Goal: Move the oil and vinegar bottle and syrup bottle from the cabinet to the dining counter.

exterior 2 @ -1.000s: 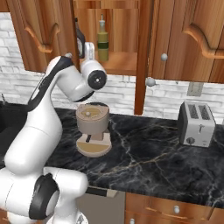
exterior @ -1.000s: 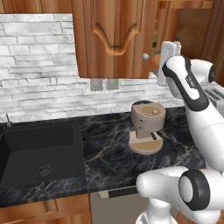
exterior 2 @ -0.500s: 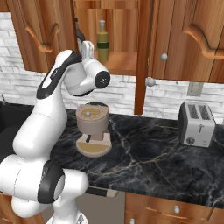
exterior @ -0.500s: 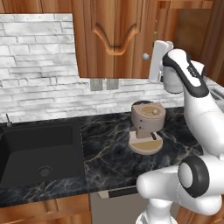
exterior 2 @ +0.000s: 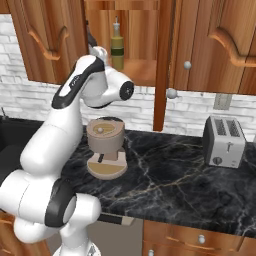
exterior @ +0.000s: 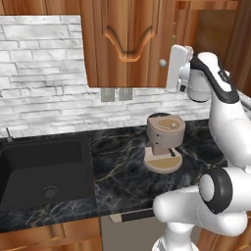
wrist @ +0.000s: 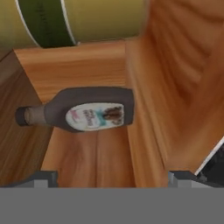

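My end effector (wrist: 111, 177) is spread wide with nothing in it, raised inside the open cabinet (exterior 2: 145, 75) before the syrup bottle (wrist: 81, 109), while the oil and vinegar bottle (exterior 2: 117, 47) stands on the shelf just beyond.

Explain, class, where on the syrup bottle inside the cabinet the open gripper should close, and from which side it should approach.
Grip the syrup bottle across its wide brown body at the label, not the thin neck. In the hand view the body sits straight ahead, centred between the open gripper fingertips, with the cabinet wall close on one side. So advancing straight in from the open front probably suits best.
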Tool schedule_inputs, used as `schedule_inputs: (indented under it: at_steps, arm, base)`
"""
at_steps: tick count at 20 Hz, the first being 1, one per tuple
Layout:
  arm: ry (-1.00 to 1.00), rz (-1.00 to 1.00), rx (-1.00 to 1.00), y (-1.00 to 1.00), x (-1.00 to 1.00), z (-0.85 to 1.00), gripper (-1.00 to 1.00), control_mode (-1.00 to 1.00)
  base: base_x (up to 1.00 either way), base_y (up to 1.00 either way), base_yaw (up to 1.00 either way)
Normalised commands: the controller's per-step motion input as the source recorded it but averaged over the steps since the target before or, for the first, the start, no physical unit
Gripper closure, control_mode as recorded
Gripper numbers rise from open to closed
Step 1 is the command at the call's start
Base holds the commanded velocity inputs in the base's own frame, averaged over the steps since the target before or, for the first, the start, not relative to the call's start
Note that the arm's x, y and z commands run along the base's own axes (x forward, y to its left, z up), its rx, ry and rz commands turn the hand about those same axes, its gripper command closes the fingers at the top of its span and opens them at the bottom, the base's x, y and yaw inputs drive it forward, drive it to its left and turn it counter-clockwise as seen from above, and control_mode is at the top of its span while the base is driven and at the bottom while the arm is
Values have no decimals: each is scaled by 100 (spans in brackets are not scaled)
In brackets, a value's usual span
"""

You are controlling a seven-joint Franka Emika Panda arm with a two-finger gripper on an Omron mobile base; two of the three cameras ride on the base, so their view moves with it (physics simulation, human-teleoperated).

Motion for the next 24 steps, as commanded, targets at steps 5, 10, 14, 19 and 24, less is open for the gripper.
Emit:
schedule_inputs:
  at_steps: [5,10,14,19,24]
  arm:
    - [-6,12,0,33,-58,26,-100,-100]
    - [-11,12,-1,38,-70,22,-100,-100]
    - [-9,12,-3,46,-70,12,-100,-100]
    - [-4,14,-4,57,-68,3,-100,-100]
    - [0,17,-7,68,-72,0,-100,-100]
  base:
    - [0,0,0]
    - [0,0,0]
    - [0,0,0]
    - [0,0,0]
    - [0,0,0]
